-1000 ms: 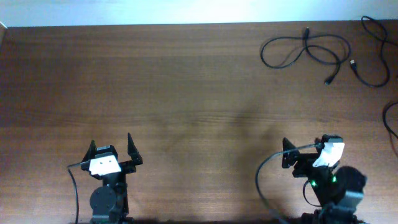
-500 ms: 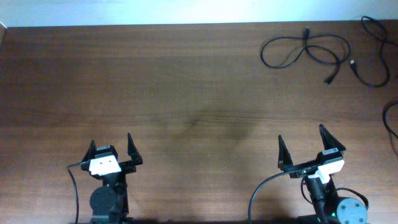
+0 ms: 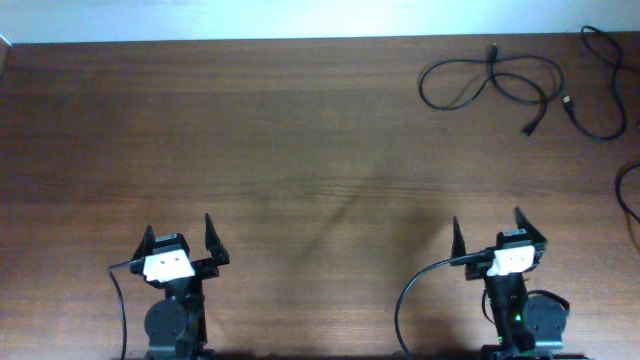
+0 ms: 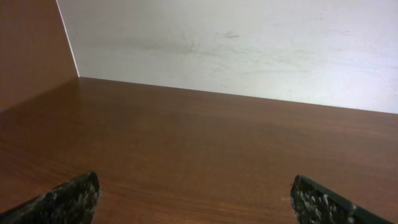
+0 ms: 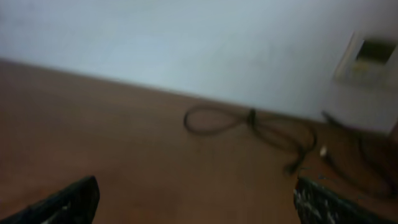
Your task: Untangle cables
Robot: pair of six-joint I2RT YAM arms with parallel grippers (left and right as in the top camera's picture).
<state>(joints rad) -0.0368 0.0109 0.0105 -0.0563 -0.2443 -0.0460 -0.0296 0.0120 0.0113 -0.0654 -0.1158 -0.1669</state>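
The cables lie at the table's far right corner. One thin black cable (image 3: 487,80) forms loose crossing loops with small plug ends. A second cable (image 3: 600,85), with a silver tip, curls beside it near the right edge. In the blurred right wrist view the looped cable (image 5: 249,121) shows far ahead on the wood. My left gripper (image 3: 179,228) rests at the near left, open and holding nothing, its fingertips (image 4: 68,202) wide apart over bare wood. My right gripper (image 3: 488,220) stands at the near right, open and holding nothing, far short of the cables.
Another black cord (image 3: 625,200) curves in at the right edge, mid-table. Thicker black wires (image 3: 405,300) trail from the arm bases at the front edge. A pale wall (image 4: 249,43) rises behind the table's far edge, with a wall plate (image 5: 371,55) on it.
My right arm has swung from a turned, tilted pose to face straight ahead. The left arm and the cables have not moved.
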